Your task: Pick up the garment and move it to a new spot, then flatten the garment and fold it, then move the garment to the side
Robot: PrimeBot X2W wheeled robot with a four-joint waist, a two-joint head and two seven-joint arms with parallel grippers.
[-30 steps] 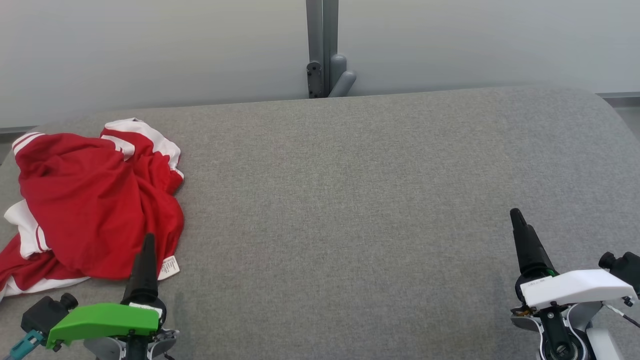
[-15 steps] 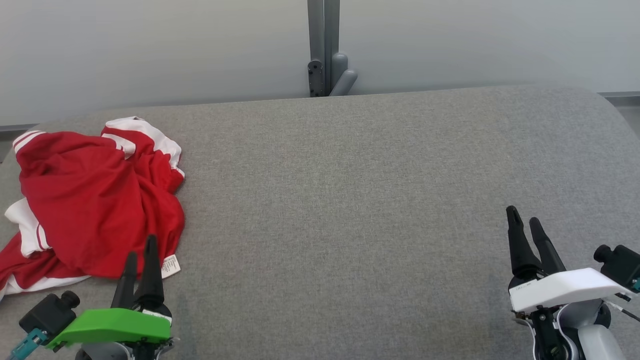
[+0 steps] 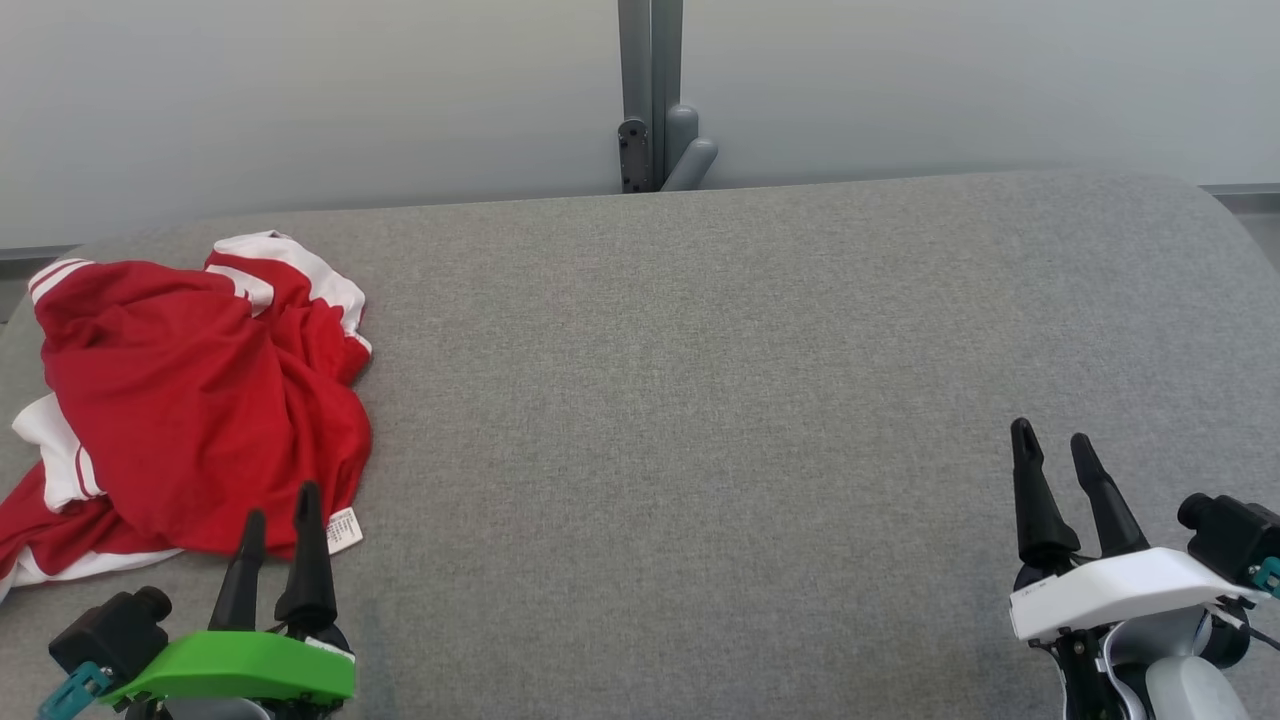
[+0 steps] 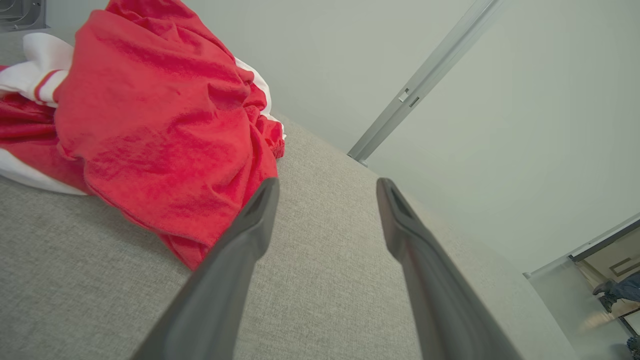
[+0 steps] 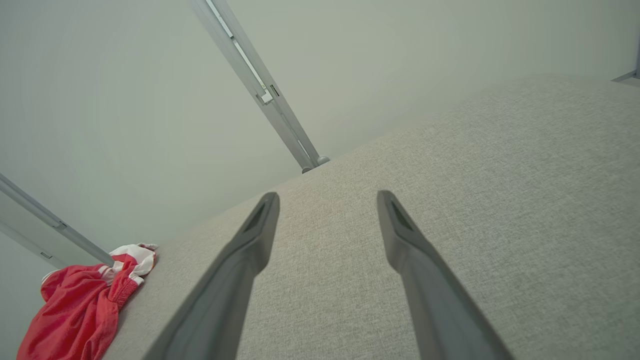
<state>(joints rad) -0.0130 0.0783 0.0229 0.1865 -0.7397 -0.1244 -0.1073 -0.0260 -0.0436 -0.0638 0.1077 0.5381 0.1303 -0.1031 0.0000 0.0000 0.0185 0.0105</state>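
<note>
the crumpled red garment with white striped trim [image 3: 190,400] lies heaped at the left edge of the grey fabric-covered table [image 3: 700,400], not yet lifted. the left tool [image 3: 281,506], spread wide and empty, points at the heap's near hem, seemingly placed for the first pinch. the right tool [image 3: 1050,435], equally wide and empty, waits by the near right corner, leaving the middle free as a likely new spot.

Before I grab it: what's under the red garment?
The red garment lies crumpled on the grey fabric surface. Its white label pokes out; anything beneath the folds is covered.
</note>
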